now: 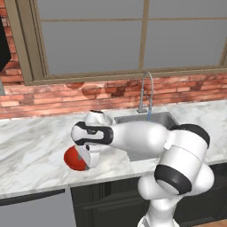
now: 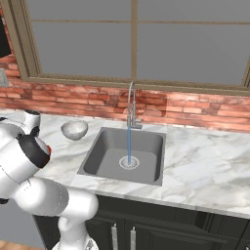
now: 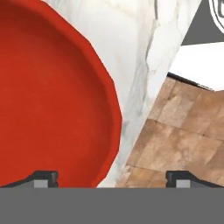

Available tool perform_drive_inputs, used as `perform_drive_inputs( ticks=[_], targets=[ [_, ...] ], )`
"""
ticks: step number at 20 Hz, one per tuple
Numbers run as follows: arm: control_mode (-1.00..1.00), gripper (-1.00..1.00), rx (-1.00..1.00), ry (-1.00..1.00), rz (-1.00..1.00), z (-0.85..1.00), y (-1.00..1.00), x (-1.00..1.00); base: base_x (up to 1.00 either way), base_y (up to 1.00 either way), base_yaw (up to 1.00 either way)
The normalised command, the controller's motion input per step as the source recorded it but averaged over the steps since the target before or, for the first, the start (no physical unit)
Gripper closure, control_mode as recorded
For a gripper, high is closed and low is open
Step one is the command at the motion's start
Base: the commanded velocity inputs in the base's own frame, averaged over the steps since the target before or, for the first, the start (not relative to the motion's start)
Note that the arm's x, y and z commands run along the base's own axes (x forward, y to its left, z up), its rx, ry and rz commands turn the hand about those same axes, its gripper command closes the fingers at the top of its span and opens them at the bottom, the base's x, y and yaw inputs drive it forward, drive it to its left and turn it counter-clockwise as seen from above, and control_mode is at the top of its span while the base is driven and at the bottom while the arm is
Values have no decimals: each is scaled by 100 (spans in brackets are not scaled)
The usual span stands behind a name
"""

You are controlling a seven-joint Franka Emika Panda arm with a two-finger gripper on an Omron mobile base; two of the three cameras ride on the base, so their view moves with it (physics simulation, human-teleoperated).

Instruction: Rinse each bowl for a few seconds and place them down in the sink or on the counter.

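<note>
Tool (image 3: 112, 178) agape; red bowl (image 3: 48, 96) cropped

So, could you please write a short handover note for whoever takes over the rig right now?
Gripper: open, holding nothing, just above the red bowl.
Red bowl: on the counter left of the sink, near the front edge; its rim lies between the fingertips in the hand view.
White speckled bowl: upright on the counter, left of the sink towards the back wall.
Faucet: running, stream falling onto the drain.
Done: red bowl set down; whether it was rinsed cannot be told.
Left: probably rinse the speckled bowl and set it down.
</note>
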Motion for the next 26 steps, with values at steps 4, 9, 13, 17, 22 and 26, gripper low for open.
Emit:
perform_drive_inputs(
  ticks=[4, 9, 13, 17, 22, 26],
  targets=[
    [-100, -100, 3, 0, 1, 41, 0, -17, 0, 0, 0],
    [-100, -100, 3, 0, 1, 57, -1, -19, 0, 0, 0],
    [-100, -100, 8, 0, 0, 76, 0, -14, 0, 0, 0],
    [-100, -100, 7, 0, 2, 85, 0, -11, 0, 0, 0],
    [-100, -100, 1, -6, 5, 74, -21, -16, 0, 0, 0],
    [-100, -100, 3, -9, 6, 69, -41, -16, 0, 0, 0]
  ],
)
